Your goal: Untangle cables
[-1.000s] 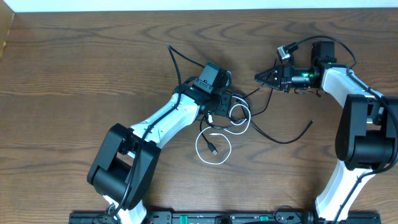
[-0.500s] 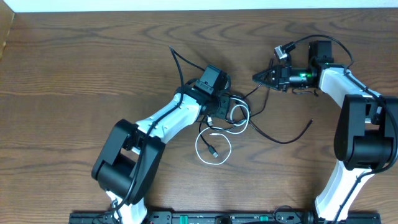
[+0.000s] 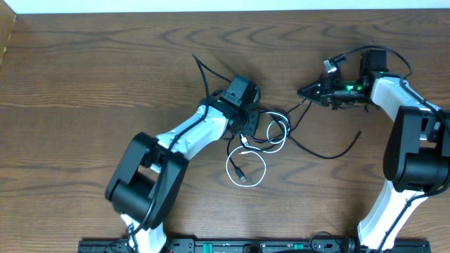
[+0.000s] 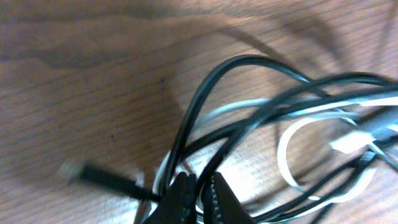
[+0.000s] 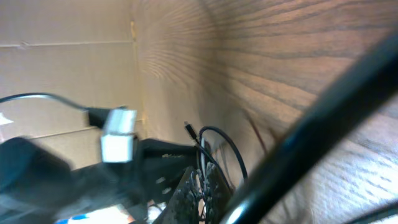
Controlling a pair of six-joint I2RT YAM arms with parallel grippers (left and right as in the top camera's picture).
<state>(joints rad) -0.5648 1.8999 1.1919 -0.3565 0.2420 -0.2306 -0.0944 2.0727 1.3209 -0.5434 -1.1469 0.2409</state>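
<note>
The cables lie tangled mid-table: a white cable (image 3: 228, 167) forms a loop toward the front, and black cables cross it. My left gripper (image 3: 247, 121) sits over the knot. In the left wrist view its jaws (image 4: 200, 186) are slightly open by a black cable (image 4: 205, 93) that arches away, beside a white cable (image 4: 283, 143). My right gripper (image 3: 301, 91) is to the right of the knot, shut on a thin black cable that runs taut back to the tangle. In the right wrist view the jaws (image 5: 202, 180) pinch that strand. Another black cable (image 3: 330, 153) curves off to the right.
A loose black cable end (image 3: 199, 67) trails toward the front. A cardboard box (image 3: 5, 35) stands at the table's far left edge. My right arm's own thick black cable (image 5: 323, 118) crosses its wrist view. The arm bases stand at the front edge.
My right gripper has moved to the right with its black strand, drawing the tangle and the white loop slightly rightward. The left gripper has stayed over the knot.
</note>
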